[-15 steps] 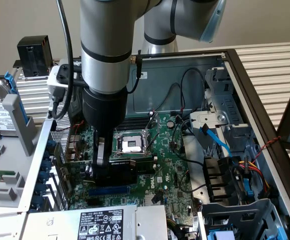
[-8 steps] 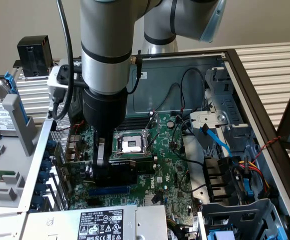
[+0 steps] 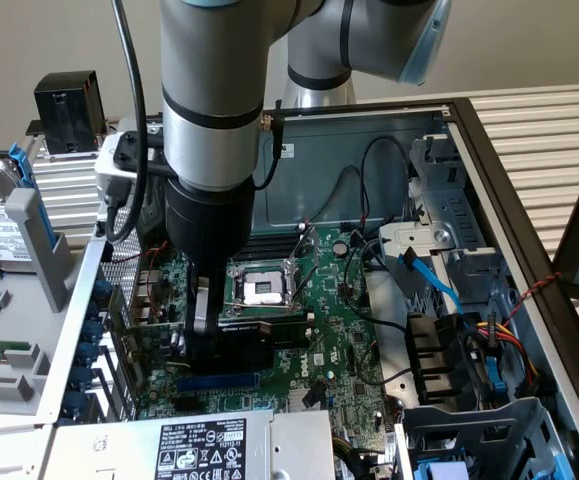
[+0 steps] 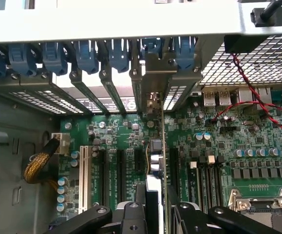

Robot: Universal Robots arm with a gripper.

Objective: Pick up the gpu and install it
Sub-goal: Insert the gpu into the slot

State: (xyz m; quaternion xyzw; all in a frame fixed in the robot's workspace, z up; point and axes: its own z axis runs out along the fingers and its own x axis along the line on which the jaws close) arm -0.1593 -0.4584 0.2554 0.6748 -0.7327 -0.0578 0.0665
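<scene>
The black claw (image 4: pixel 153 214) is seen at the near edge of the wrist view, its jaws clamped on the gpu (image 4: pixel 156 161), a small green circuit board with a black rectangular cooler shroud and a metal end bracket. The card is held edge-on and upright, directly above the expansion slots of the large green motherboard (image 4: pixel 218 146). Its metal bracket is lined up with one opening in the row of slot covers fitted with blue plastic retention clips (image 4: pixel 87 53) at the rear wall of the case. Whether the card edge is seated in a slot cannot be told.

In the exterior view the claw (image 3: pixel 209 345) is lowered inside the open grey computer case (image 3: pixel 489 200), with the gpu (image 3: pixel 254 340) held just below the empty silver processor socket (image 3: pixel 264 288) and just above a blue expansion slot (image 3: pixel 214 380). A white-labelled power supply (image 3: pixel 199 445) lies nearest the camera. A bundle of red and black twisted wires (image 4: pixel 248 97) is noted across the perforated metal panel. Farther off, on the exterior view's left, a hard drive in a grey bracket (image 3: pixel 9 230) rests on the surface outside the case.
</scene>
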